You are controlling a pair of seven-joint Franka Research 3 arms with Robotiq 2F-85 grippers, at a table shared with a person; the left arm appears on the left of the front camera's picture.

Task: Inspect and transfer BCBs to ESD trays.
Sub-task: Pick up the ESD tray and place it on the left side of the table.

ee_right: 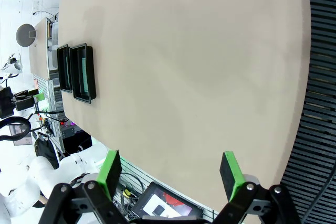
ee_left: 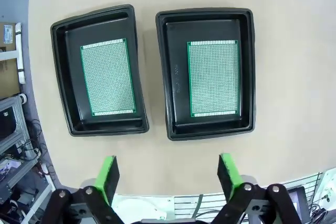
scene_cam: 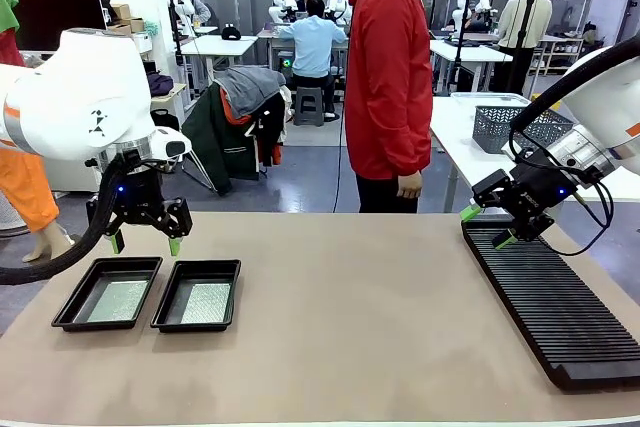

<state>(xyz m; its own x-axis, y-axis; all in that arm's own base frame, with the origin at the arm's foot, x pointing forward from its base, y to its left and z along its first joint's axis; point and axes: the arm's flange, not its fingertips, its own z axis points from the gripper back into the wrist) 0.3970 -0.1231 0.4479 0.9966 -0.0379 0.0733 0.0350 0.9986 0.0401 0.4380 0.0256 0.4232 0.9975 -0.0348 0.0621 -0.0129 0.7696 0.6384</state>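
On the near left part of the tan worktop (scene_cam: 350, 327) two ESD trays sit side by side, their long rims close together but with a narrow strip of worktop between them: the left tray (scene_cam: 107, 293) and the right tray (scene_cam: 198, 295). Each holds one of the BCBs lying flat on its floor, pale speckled face up; the left wrist view shows the board in one tray (ee_left: 107, 76) and the board in the other tray (ee_left: 213, 78) both framed by black floor on all sides, neither touching a rim. Just above the far rims of the trays hangs the left pincer (scene_cam: 146, 242), its green-padded fingers spread wide and holding nothing, clear of both trays. Along the near right edge of the worktop lies a long black ribbed rack (scene_cam: 555, 307), running from the front edge back toward the far side. Over the far end of that rack hangs the right pincer (scene_cam: 486, 228), tilted, its fingers also spread apart and empty; its own wrist view shows the green pads (ee_right: 112, 167) standing wide over bare worktop with the rack at the picture's right. Beyond the far edge of the worktop stands a person in a red jacket (scene_cam: 388, 67), one hand (scene_cam: 408, 185) hanging at the side. Farther right, on a white table, sits a grey mesh basket (scene_cam: 520, 127).
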